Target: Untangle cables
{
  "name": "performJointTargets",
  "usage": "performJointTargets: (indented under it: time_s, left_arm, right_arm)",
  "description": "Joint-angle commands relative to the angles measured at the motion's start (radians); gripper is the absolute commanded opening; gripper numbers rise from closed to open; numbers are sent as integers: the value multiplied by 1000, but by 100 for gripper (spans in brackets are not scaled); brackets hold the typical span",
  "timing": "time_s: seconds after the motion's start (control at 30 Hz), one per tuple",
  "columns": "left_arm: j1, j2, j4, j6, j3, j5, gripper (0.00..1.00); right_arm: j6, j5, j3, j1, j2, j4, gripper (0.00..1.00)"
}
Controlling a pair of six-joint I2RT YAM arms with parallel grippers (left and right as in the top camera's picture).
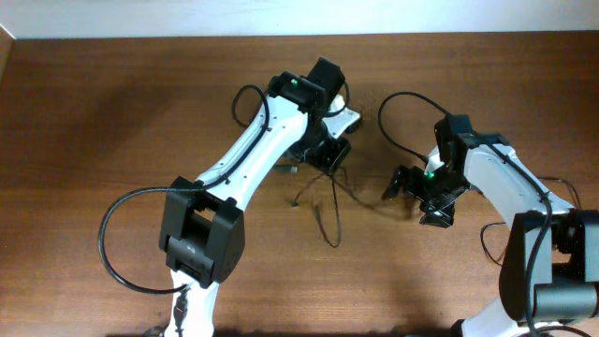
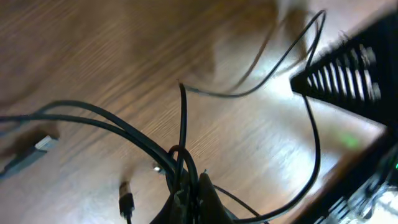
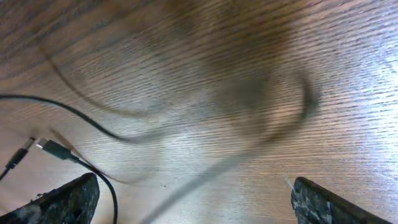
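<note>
Thin black cables (image 1: 323, 192) hang in loose loops from my left gripper (image 1: 328, 154) down to the table. In the left wrist view the left gripper (image 2: 189, 196) is shut on a bunch of the cables (image 2: 181, 155), with small plug ends (image 2: 126, 200) dangling below and one flat plug (image 2: 45, 144) at the left. My right gripper (image 1: 412, 192) is open above the table. In the right wrist view its fingers (image 3: 193, 193) stand wide apart with a thin cable (image 3: 87, 121) and plug ends (image 3: 53, 148) to the left. A blurred strand crosses between the fingers.
A cable loop (image 1: 402, 117) lies between the two arms at the back. Thick arm cables curl beside the left arm base (image 1: 117, 225) and the right arm base (image 1: 491, 239). The wooden table (image 1: 112, 112) stretches left; a pale wall edge runs along the back.
</note>
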Motion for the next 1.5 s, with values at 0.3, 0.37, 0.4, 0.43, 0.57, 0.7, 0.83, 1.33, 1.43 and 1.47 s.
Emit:
performJointTargets:
  time_s: [0.3,0.37,0.4,0.43,0.57,0.7,0.83,1.33,1.43,1.47]
  left_arm:
    - [240,2,-37,693,-157,568,0]
    - [317,2,-150,908,-157,736,0]
    - [328,2,-162,932,-157,756,0]
    - [335,2,-167,942,-157,765,0]
    - [333,2,-163,963,-157,771,0]
    - [325,2,-151,963,-157,770,0]
    - [325,2,-145,963,-157,762,0]
    - [325,2,-135,963,-157,761,0]
    - [325,2,-135,963,-157,759,0]
    - [325,2,-126,963,-157,759,0]
  right_arm:
    - [8,-167,-5,5,-6,150,99]
    - [7,-393,-5,6,-6,204,69]
    - [7,-476,-5,6,-6,217,65]
    - [7,-558,-5,6,-6,232,63]
    - [24,-761,-5,52,-6,325,57]
    - [211,-760,-5,107,-6,455,53]
    - [454,-689,-5,164,-6,612,39]
    - [913,-502,-5,228,-6,677,37]
    - [910,-502,-5,228,-6,672,4]
    - [859,-502,-5,228,-6,672,4]
